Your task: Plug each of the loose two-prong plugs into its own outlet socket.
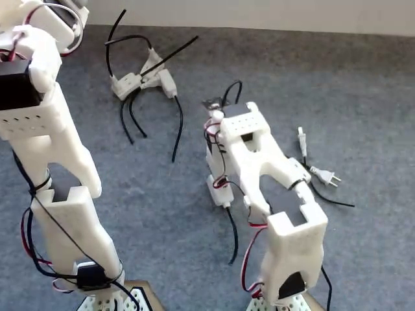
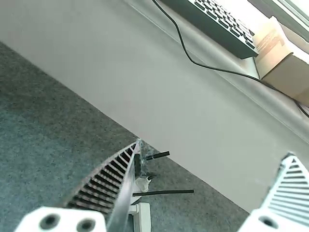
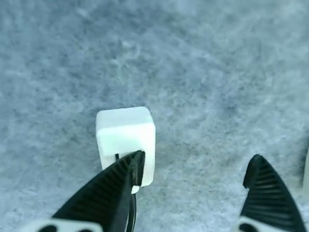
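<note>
Hovering your right gripper (image 3: 197,159), jaws spread wide, just over the white outlet socket (image 3: 126,130), you risk a finger clipping its edge and shoving it farther from the loose two-prong plug (image 1: 322,173) lying well apart from it; your left gripper (image 2: 213,150) gapes empty too.

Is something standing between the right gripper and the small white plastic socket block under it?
Nothing visible does. The right gripper is open right over the small white plastic socket block on the grey carpet, one black ribbed finger overlapping its edge.
</note>
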Controlling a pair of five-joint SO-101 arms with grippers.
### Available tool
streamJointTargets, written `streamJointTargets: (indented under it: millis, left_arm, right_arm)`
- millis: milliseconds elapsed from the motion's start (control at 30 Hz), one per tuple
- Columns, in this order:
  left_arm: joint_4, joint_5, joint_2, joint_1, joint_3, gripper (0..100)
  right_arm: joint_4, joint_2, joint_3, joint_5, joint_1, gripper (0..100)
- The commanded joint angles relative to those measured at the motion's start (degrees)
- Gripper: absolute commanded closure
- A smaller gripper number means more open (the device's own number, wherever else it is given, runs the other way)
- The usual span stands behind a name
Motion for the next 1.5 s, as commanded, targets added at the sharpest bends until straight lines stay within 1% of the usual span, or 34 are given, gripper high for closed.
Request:
streamJointTargets:
  millis: [0,33,167,267,333,433,533,633,733,967,1100,1233,1333,1467]
  left_arm:
    - [-1.2,0.3,-0.4,-0.3,-0.9,58]
    - [-1.2,0.3,-0.4,-0.2,-0.9,58]
    - [-1.2,0.3,-0.4,-0.2,-0.9,58]
    - [-1.2,0.3,-0.4,-0.2,-1.0,58]
    - [-1.2,0.3,-0.4,-0.1,-1.0,58]
    - [-1.2,0.3,-0.4,0.7,-0.9,58]
    - [-1.2,0.3,-0.4,0.7,-0.8,58]
    - [-1.2,0.3,-0.4,0.7,-0.8,58]
    - [-1.2,0.3,-0.4,0.7,-0.9,58]
    - [-1.2,0.3,-0.4,0.7,-0.9,58]
    - [-1.2,0.3,-0.4,0.7,-0.9,58]
    - [-1.2,0.3,-0.4,0.7,-0.9,58]
    - [-1.2,0.3,-0.4,0.7,-0.9,58]
    - [-1.2,0.3,-0.4,0.7,-0.9,58]
  right_arm:
    - [-3.2,0.1,4.4,0.6,3.5,67.4]
    - [-3.6,0.1,4.8,1.3,5.1,67.4]
    - [-3.9,0.1,4.9,8.1,11.7,67.4]
    - [-3.4,-0.1,4.6,10.2,16.0,67.4]
    - [-2.3,-0.4,3.5,10.5,17.5,67.4]
    - [3.7,-0.7,-2.9,10.5,17.5,67.4]
    - [12.0,-1.9,-11.9,10.5,15.6,67.4]
    - [19.8,-3.8,-21.0,10.5,12.1,67.4]
    - [20.7,-7.0,-25.9,10.2,8.0,67.4]
    - [20.6,-12.1,-18.8,10.6,-4.4,67.4]
    - [20.4,-11.0,-11.9,13.4,-8.7,67.4]
    - [16.5,-7.3,-6.9,14.2,-8.7,67.4]
    - [11.9,-3.7,-5.0,14.2,-6.6,67.4]
    - [9.0,1.7,-4.9,14.2,-4.3,67.4]
